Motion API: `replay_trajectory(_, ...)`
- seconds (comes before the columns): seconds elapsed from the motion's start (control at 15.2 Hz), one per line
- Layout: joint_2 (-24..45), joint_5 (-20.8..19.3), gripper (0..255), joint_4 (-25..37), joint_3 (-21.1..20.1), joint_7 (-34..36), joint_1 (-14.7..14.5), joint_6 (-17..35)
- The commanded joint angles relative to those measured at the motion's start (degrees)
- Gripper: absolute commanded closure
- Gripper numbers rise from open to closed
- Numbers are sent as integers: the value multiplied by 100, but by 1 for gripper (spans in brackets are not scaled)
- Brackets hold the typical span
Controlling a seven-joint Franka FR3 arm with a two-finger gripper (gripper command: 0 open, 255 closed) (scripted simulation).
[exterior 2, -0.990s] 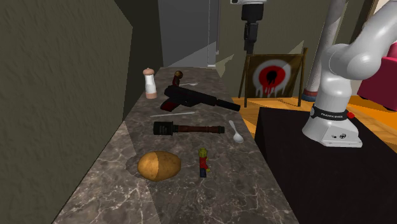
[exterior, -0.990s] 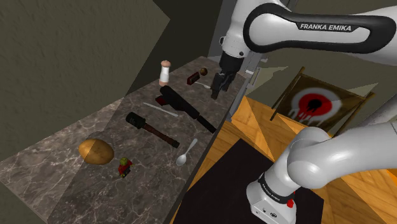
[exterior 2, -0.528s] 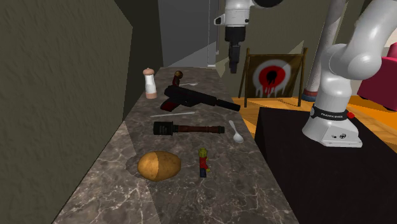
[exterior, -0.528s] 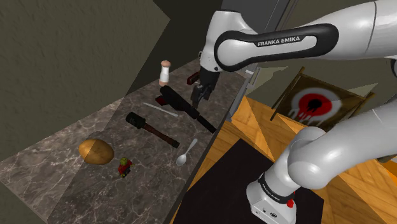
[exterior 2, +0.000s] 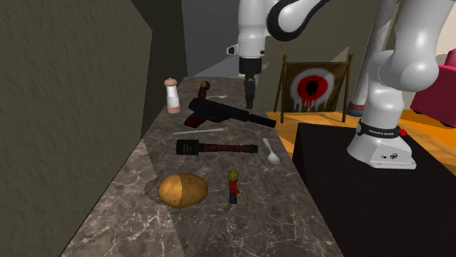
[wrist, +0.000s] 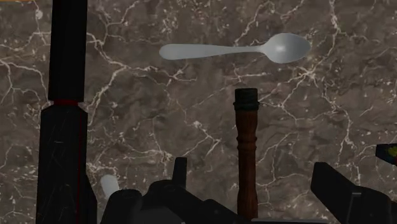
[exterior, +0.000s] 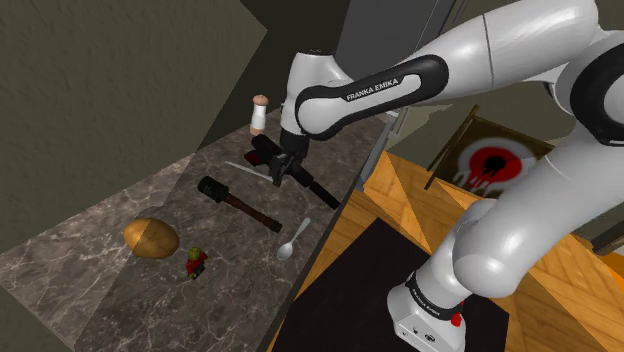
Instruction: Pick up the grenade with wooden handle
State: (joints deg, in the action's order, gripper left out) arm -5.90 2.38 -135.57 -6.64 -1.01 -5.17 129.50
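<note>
The gripper (exterior: pixel 281 172) has been swinging down from the far end of the marble counter (exterior: pixel 90 270) and is now hovering over the black pistol (exterior 2: pixel 213 111), its fingers standing apart, gripping nothing. Nearest, a potato (exterior: pixel 151 238) is lying. Beyond it, the wooden-handled grenade (exterior: pixel 238 203) is resting flat, a spoon (exterior: pixel 294 240) to the shoulder view's right. Farthest, a shaker (exterior: pixel 259 115) is standing.
</note>
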Motion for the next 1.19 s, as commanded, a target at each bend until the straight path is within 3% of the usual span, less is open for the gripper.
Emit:
replay_trajectory(0.0, 472, -31, 0, 235, -54, 54, -39, 248)
replay_trajectory(0.66, 2677, -310, 0, 1582, -153, 264, -286, 1119)
replay_trajectory(1.12, 3172, -386, 0, 1685, -113, 301, -339, 1510)
